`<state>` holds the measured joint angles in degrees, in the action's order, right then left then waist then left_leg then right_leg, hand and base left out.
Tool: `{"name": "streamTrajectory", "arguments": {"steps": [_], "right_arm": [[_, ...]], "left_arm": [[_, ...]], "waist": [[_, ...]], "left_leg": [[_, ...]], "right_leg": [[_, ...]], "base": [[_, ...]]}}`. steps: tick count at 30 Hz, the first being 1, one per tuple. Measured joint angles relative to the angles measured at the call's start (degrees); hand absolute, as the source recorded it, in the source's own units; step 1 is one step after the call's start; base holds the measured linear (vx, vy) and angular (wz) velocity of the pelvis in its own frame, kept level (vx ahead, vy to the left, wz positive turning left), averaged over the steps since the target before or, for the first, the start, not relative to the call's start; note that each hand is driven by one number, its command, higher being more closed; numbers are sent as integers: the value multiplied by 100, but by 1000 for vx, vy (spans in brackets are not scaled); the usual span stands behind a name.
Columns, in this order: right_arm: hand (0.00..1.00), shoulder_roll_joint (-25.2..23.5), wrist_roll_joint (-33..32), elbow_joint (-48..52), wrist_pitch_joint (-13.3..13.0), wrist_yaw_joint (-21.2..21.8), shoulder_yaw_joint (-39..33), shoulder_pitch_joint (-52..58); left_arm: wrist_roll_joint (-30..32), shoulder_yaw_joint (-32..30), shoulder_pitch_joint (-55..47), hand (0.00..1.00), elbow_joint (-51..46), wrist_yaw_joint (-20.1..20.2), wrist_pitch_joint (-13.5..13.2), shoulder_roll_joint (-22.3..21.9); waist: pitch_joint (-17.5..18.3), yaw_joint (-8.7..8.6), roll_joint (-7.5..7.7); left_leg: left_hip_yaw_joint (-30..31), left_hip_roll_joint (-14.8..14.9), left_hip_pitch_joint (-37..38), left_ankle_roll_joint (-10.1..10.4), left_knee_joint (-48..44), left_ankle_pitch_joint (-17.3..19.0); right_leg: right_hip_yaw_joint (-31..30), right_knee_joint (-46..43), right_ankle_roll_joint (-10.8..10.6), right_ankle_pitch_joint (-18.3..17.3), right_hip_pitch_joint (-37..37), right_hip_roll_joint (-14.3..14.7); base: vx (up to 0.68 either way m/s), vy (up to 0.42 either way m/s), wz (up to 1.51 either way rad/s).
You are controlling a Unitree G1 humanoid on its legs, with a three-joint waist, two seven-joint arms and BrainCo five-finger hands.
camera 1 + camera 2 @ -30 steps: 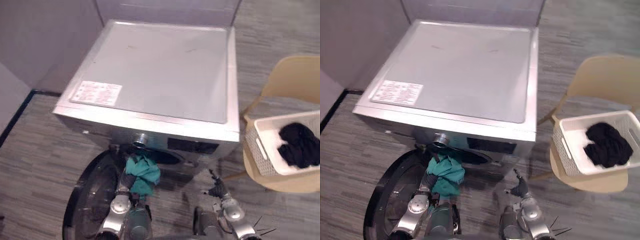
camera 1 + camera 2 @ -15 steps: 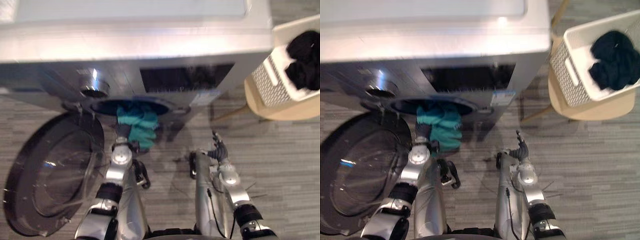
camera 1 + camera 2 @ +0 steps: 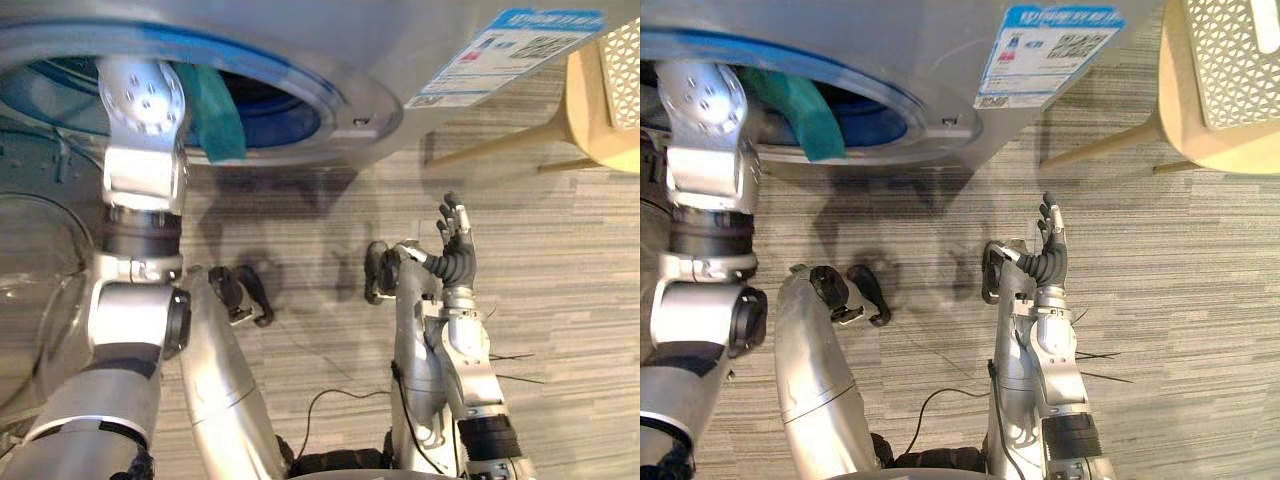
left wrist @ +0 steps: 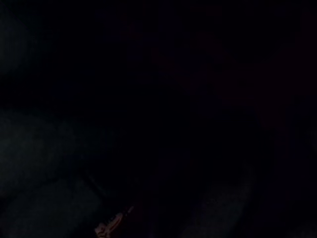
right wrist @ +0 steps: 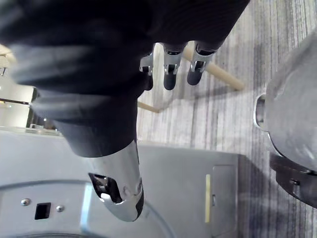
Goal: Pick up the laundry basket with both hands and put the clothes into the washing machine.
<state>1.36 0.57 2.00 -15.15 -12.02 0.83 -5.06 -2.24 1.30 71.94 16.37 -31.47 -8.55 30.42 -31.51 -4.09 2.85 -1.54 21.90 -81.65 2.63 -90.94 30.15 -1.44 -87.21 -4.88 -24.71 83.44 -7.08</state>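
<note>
Blue-topped label (image 3: 1045,55) on washing machine (image 3: 940,55)

Floor (image 3: 570,300): grey plank pattern, evenly lit, some shadows. Beige chair (image 3: 600,130) at right, legs on floor.

The grey washing machine (image 3: 400,40) has its round opening at upper left, a teal cloth (image 3: 218,115) hanging over the rim. The white perforated basket (image 3: 1230,50) sits at upper right.

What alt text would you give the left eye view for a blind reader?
The robot's left arm reaches into the open washing machine, where a teal cloth hangs at the opening's edge. Its right robot hand is held open above the grey floor.
</note>
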Motion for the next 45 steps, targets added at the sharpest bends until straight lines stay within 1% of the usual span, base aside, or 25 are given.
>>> {"name": "streamTrajectory", "arguments": {"steps": [1, 2, 5, 7, 8, 10, 11, 15, 18, 20, 22, 27, 29, 31, 33, 34, 35, 36, 37, 38, 39, 42, 43, 44, 45], "right_arm": [[0, -10, -3, 112, -22, 49, -26, 52], [0, -27, -3, 177, -31, 101, -46, 73], [0, -31, -26, 245, -118, 122, -46, 73], [0, -34, -72, 288, -153, 232, -47, 74], [0, -37, -80, 292, -161, 237, -48, 75], [0, -36, -116, 336, -200, 275, -71, 75], [0, -35, -127, 381, -205, 344, -84, 73], [0, -33, -226, 537, -239, 500, -80, 79], [0, -32, -310, 624, -249, 667, -77, 83], [0, -30, -397, 664, -260, 727, -70, 86], [0, -20, -439, 683, -267, 728, -50, 88], [0, 13, -447, 686, -274, 731, -38, 100], [0, 13, -446, 685, -297, 730, -49, 111], [0, 12, -445, 685, -321, 729, -55, 129], [0, 11, -434, 685, -345, 726, -57, 176], [0, 11, -411, 685, -348, 720, -62, 202], [0, 7, -368, 658, -345, 712, -61, 262], [0, -2, -309, 612, -344, 702, -55, 336], [0, -5, -278, 602, -339, 698, -58, 373], [0, -4, -190, 600, -335, 682, -63, 441], [0, -5, -123, 565, -316, 680, -57, 453], [0, -13, 22, 548, -218, 669, -91, 466], [0, -22, 66, 546, -209, 666, -109, 506], [0, -26, 74, 542, -199, 666, -112, 540], [0, -41, 109, 527, -189, 666, -128, 591]], "left_arm": [[9, 93, 263, 100, 53, -7, -1, 81], [16, 136, 396, 0, 113, -10, -23, 120], [58, 279, 749, 0, 665, 26, -12, 170], [78, 345, 1078, 0, 1285, 273, 87, 175], [162, 361, 1111, 0, 1403, 333, 117, 175], [719, 500, 1235, 0, 1856, 638, 253, 173], [1018, 606, 1289, 0, 2125, 854, 368, 157], [2020, 811, 1297, 0, 2905, 1546, 719, -114], [2551, 839, 1297, 0, 3003, 1944, 820, -221], [2705, 839, 1297, 0, 3004, 2066, 820, -229], [2720, 833, 1296, 0, 3007, 2150, 820, -227], [2636, 804, 1295, 0, 2953, 2147, 809, -154], [2633, 791, 1252, 0, 2759, 2125, 787, -36], [2635, 727, 1084, 0, 2358, 2056, 729, 125], [2459, 443, 463, 0, 1524, 1867, 547, 270], [2307, 354, 260, 0, 1317, 1819, 473, 273], [1995, 217, -169, 0, 991, 1708, 337, 273], [1762, 99, -646, 0, 660, 1625, 278, 255], [1705, 29, -898, 0, 480, 1605, 263, 229], [1583, -32, -1350, 0, 174, 1511, 230, 195], [1525, -212, -1803, 0, -128, 1469, 177, 97], [1273, -525, -2793, 0, -583, 1439, 125, -206], [1113, -641, -3297, 0, -776, 1444, 101, -417], [1061, -676, -3544, 0, -836, 1445, 74, -535], [943, -723, -4017, 0, -970, 1479, 45, -756]], "waist": [[0, 1, 1], [-1, 1, 3], [-2, 5, 5], [-21, -6, 43], [-19, -8, 50], [-27, -9, 88], [-29, -7, 92], [-39, -22, 144], [-47, -46, 185], [-46, -64, 187], [-46, -71, 188], [-46, -49, 187], [-45, -15, 186], [-45, 1, 185], [-43, 31, 181], [-43, 39, 181], [-42, 49, 180], [-38, 72, 175], [-30, 103, 168], [-17, 172, 149], [-8, 181, 142], [86, 261, 135], [245, 280, 135], [382, 305, 121], [614, 341, 118]], "left_leg": [[5, -4, -90, -2, -32, -1], [14, -6, -150, -2, -55, -1], [102, -13, -334, -3, -125, -3], [131, -42, -420, 3, -133, -9], [135, -47, -437, 3, -133, -9], [138, -81, -514, 9, -136, -13], [159, -89, -579, 9, -151, -15], [204, -93, -797, 9, -227, -15], [231, -90, -910, 9, -279, -14], [239, -86, -949, 9, -298, -14], [242, -77, -962, 9, -300, -14], [246, -74, -962, 9, -299, -14], [246, -76, -962, 9, -299, -14], [250, -77, -961, 9, -299, -14], [253, -83, -933, 9, -291, -15], [254, -90, -917, 9, -283, -16], [265, -105, -861, 16, -259, -21], [277, -129, -760, 27, -198, -37], [277, -137, -709, 38, -140, -53], [269, -157, -606, 56, -11, -105], [274, -206, -499, 82, 143, -175], [304, -269, -205, 152, 465, -282], [303, -297, -138, 180, 610, -320], [300, -297, -141, 199, 664, -333], [300, -300, -130, 238, 785, -364]], "right_leg": [[-2, -29, 0, 0, 93, -1], [-2, -52, 0, 0, 144, -3], [61, -99, 0, 0, 246, -5], [77, -113, -7, -6, 313, -18], [77, -115, -13, -10, 327, -18], [74, -137, -18, -20, 404, -17], [83, -149, -20, -22, 452, -18], [99, -182, -22, -23, 622, -14], [102, -231, -24, -24, 730, -10], [100, -255, -23, -24, 773, -8], [100, -259, -23, -24, 791, -3], [104, -259, -23, -24, 791, -8], [103, -260, -23, -24, 791, -11], [104, -263, -23, -24, 790, -16], [108, -267, -18, -27, 763, -41], [116, -267, -5, -35, 744, -62], [138, -262, 15, -54, 674, -96], [147, -227, 15, -75, 573, -111], [154, -187, 18, -77, 528, -114], [181, -84, 20, -77, 419, -117], [235, 25, 31, -81, 277, -133], [361, 271, 95, -106, -78, -204], [419, 370, 122, -120, -152, -212], [440, 419, 138, -120, -154, -212], [474, 511, 171, -128, -174, -210]], "base": [[0, 0, 0], [0, 0, 0], [0, 0, 0], [19, -16, 4], [26, -19, 5], [33, -21, 5], [39, -18, 1], [44, -8, -3], [24, -6, -2], [0, 0, 0], [0, 0, 0], [26, -10, 0], [15, -6, 0], [0, 0, 0], [34, -17, 2], [36, -21, 8], [32, -25, 14], [32, -30, 15], [34, -37, 14], [36, -44, 19], [51, -53, 21], [53, -42, 21], [54, -62, 17], [64, -63, 8], [81, -52, 5]]}}
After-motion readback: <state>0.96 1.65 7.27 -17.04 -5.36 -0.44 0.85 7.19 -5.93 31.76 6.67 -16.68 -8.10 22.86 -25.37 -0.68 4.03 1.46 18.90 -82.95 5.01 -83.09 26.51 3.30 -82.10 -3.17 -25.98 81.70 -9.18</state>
